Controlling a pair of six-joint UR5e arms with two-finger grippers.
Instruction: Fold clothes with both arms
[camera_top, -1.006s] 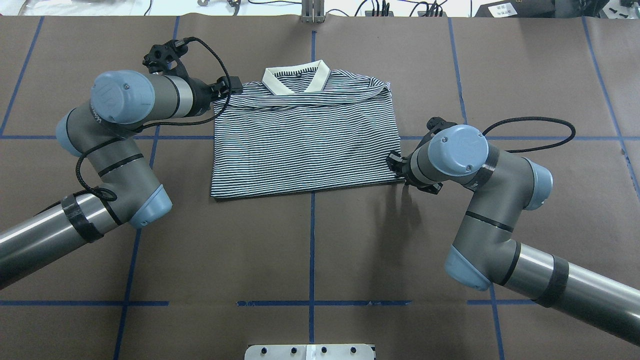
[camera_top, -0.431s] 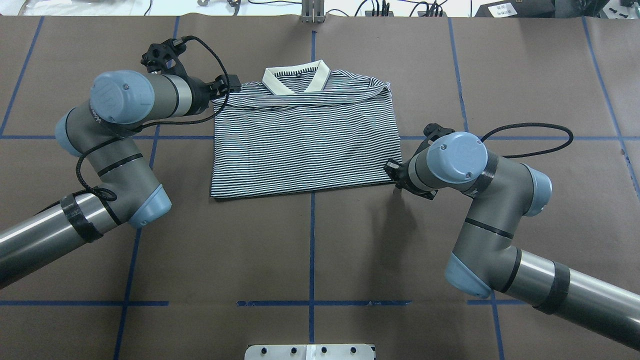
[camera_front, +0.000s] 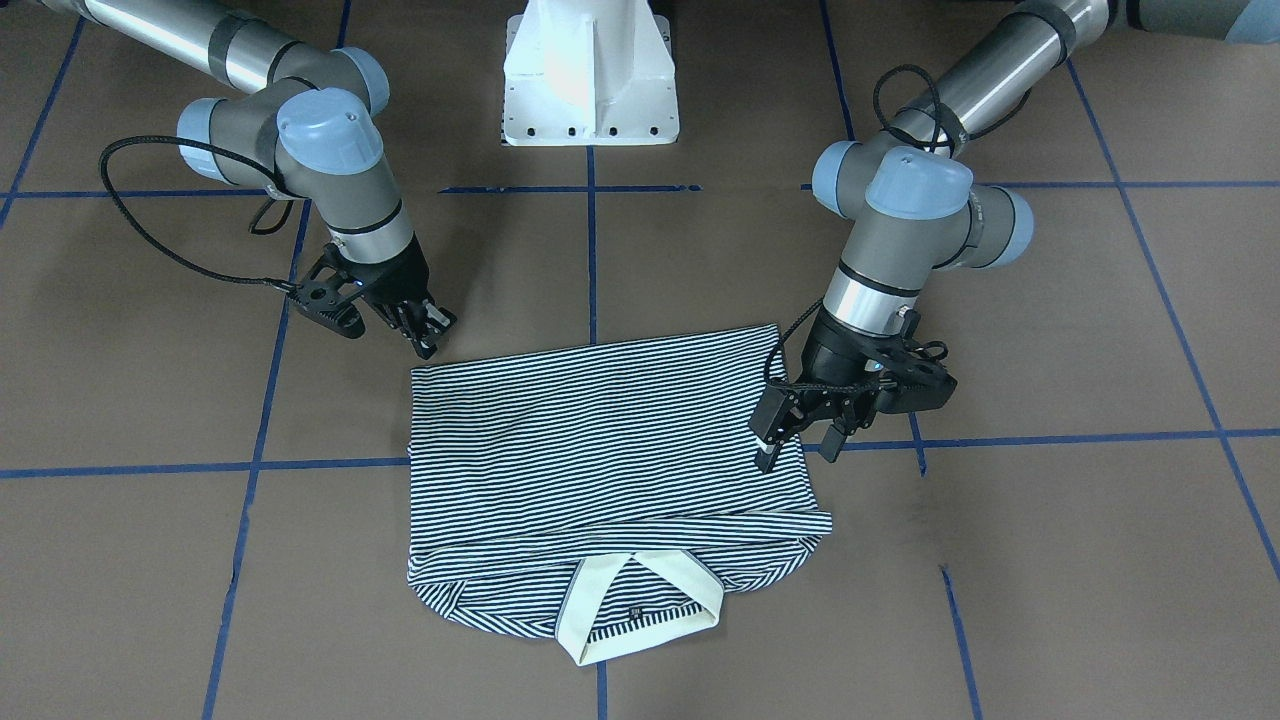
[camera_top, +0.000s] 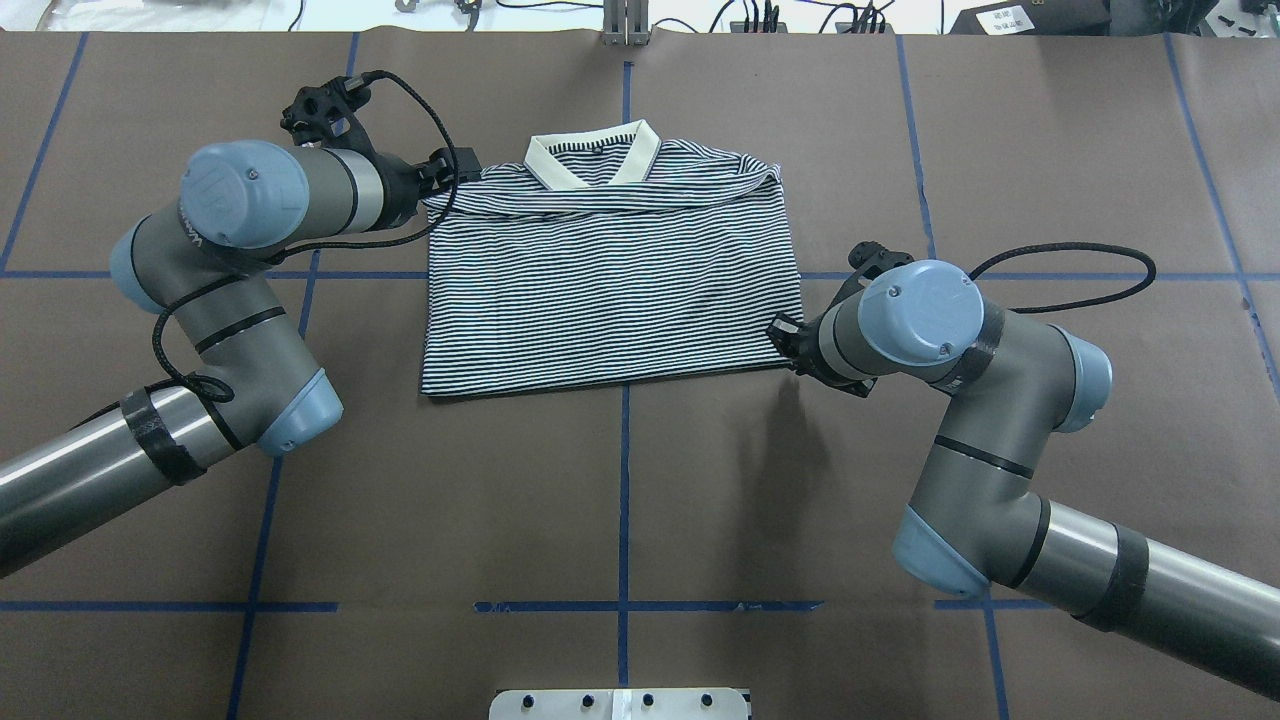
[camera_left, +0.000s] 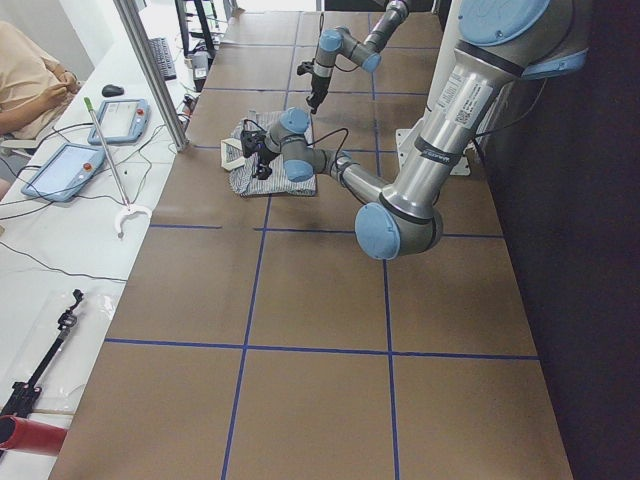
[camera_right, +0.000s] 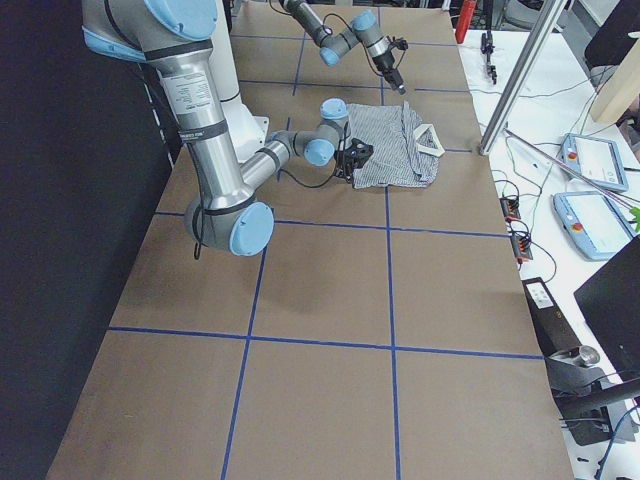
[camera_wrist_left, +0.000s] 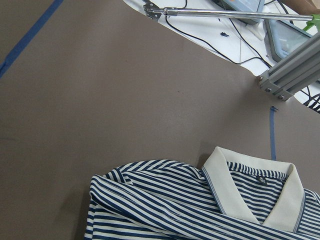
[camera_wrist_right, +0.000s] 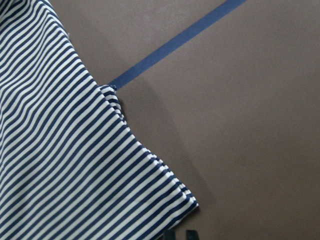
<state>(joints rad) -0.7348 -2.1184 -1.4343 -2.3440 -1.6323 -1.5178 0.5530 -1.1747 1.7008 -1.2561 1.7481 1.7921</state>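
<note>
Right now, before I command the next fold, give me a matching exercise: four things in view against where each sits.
Things: 1 collar; 2 left gripper; 3 right gripper; 4 white pedestal base.
Places: A beside the shirt's hem corner; B at the shirt's end farthest from the robot; C at the middle of the table's robot-side edge; D over the shirt's side edge, toward the collar end.
Pairs: 1-B; 2-D; 3-A; 4-C.
</note>
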